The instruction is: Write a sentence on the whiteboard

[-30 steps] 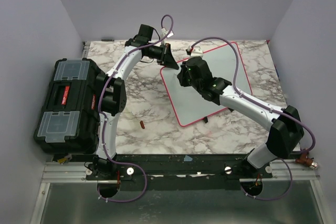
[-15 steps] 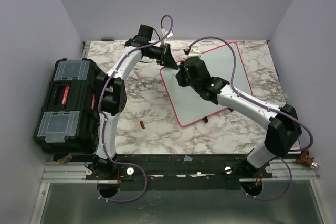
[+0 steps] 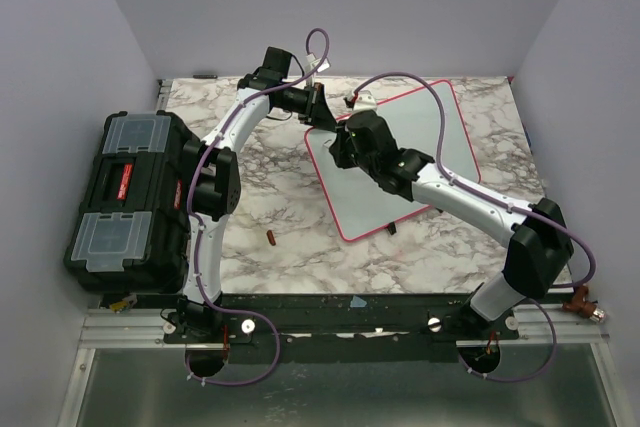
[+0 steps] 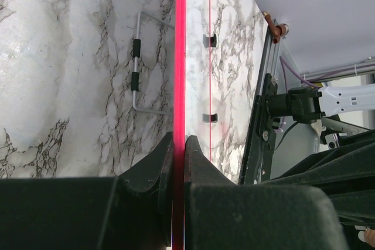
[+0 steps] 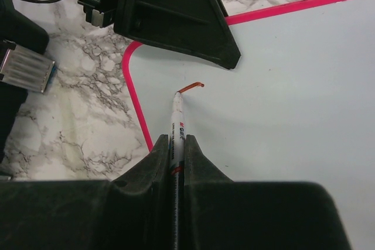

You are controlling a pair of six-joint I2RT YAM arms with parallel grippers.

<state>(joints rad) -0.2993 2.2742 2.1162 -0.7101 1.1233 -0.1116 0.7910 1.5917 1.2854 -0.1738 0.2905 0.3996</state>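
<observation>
Marble bench (image 3: 270, 197), seen from above, with 2 arms reaching to its far half.

Black toolbox (image 3: 125, 202): closed, at the left edge of the bench, well apart from the board and so out of the way of the writing.

Whiteboard (image 3: 410, 115): on the right half of the bench, turned at a slant. The slant presents its far-left corner to both arms at once.

Left hand (image 4: 179, 140): clenched on the pink-red rim at that corner, with a finger on either side of the edge. The likely purpose is to brace the board against the drag of the pen.

Right hand (image 5: 177, 141): clamped on a white-barrelled marker (image 5: 176, 118). The barrel lies along the gap between the fingers, and its tip is on the board just beside the left hand. Held in line with the wrist this way, the tip should follow the wrist's motion directly.

Sentence (image 5: 192, 86): only 1 short, hooked orange-red stroke at the marker's tip, near the corner. No letter is legible, so the writing is judged to be at its very start.

Small red object (image 3: 271, 238): loose on the bench near the board's near corner. It may be the marker's cap but is too small to tell.
</observation>
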